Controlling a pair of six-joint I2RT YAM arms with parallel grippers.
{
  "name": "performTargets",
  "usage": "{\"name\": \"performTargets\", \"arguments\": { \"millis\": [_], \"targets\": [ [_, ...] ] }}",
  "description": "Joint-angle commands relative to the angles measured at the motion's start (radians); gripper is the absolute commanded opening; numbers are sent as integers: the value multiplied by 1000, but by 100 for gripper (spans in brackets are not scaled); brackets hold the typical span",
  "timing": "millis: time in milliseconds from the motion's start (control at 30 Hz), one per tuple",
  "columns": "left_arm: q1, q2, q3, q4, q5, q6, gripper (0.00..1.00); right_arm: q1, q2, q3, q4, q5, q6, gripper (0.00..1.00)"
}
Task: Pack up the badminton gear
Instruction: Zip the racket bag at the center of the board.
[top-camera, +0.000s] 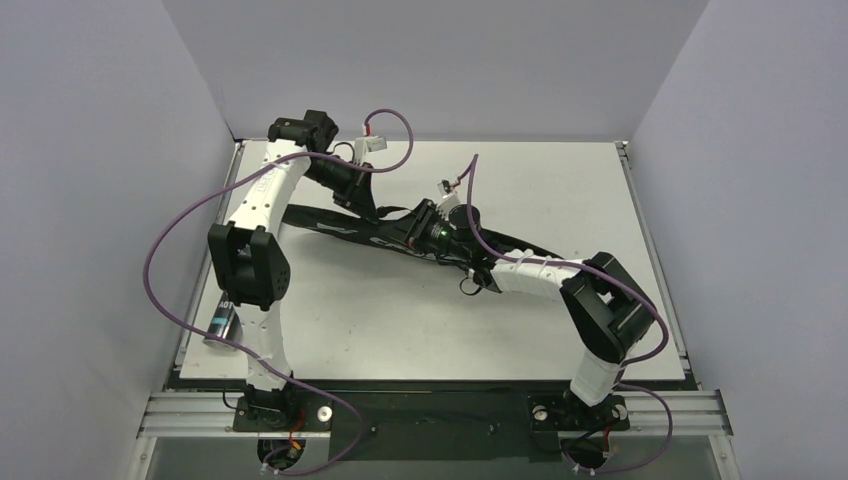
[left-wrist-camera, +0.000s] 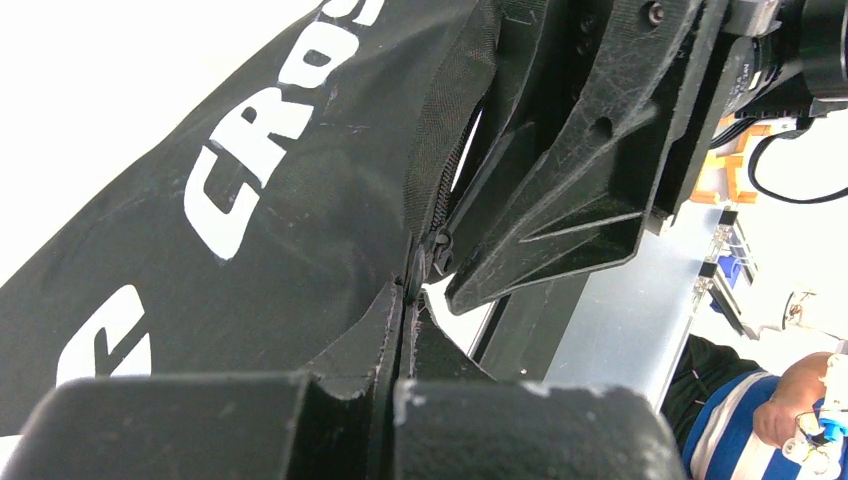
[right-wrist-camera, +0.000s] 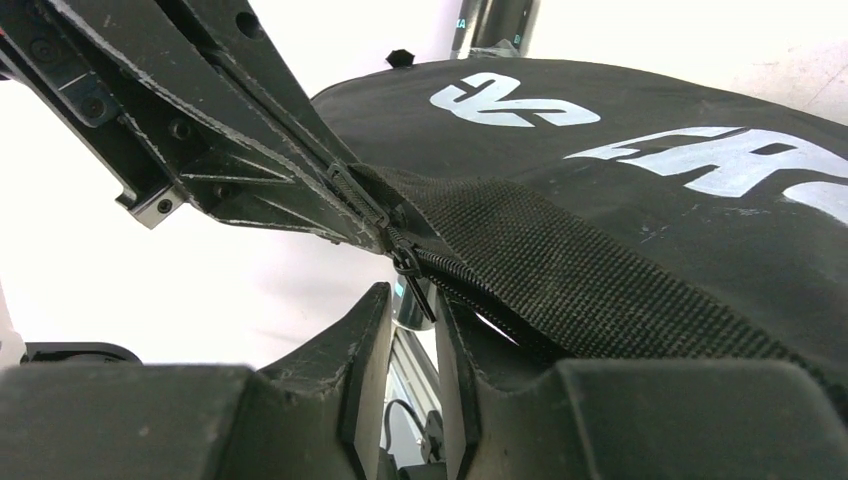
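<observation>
The black "CROSSWAY" racket bag (top-camera: 340, 226) lies slantwise across the middle of the table. My left gripper (top-camera: 386, 214) is shut on the bag's zipper edge, and in the left wrist view (left-wrist-camera: 409, 296) it sits just below the zipper slider (left-wrist-camera: 440, 250). My right gripper (top-camera: 410, 233) faces it from the other side. Its jaws (right-wrist-camera: 410, 296) stand slightly apart, with the zipper pull tab (right-wrist-camera: 414, 288) hanging loose between the tips. The black tube with teal print (top-camera: 222, 320) lies at the near left, partly behind the left arm. Rackets and shuttlecocks are not in view.
The two grippers almost touch over the bag: the right fingers (left-wrist-camera: 560, 190) fill the left wrist view, and the left fingers (right-wrist-camera: 230, 150) show in the right wrist view. Purple cables (top-camera: 180, 225) loop beside both arms. A metal rail (top-camera: 430, 410) runs along the near edge.
</observation>
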Motion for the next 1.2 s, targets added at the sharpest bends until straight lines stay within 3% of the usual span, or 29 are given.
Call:
{"name": "performTargets", "arguments": {
  "millis": [0, 233, 533, 733, 1167],
  "targets": [
    [1, -75, 29, -29, 61, 5, 0, 4, 19, 47, 65, 36, 2, 18],
    [-1, -78, 26, -36, 67, 9, 0, 5, 27, 50, 79, 47, 12, 0],
    [7, -85, -19, -34, 63, 29, 0, -15, -40, -17, 65, 54, -5, 0],
    [8, -58, 37, -143, 58, 143, 0, -48, -101, -103, 48, 61, -14, 0],
    [18, -71, 42, -155, 47, 169, 0, -137, -245, -267, -19, 55, -63, 0]
  ]
}}
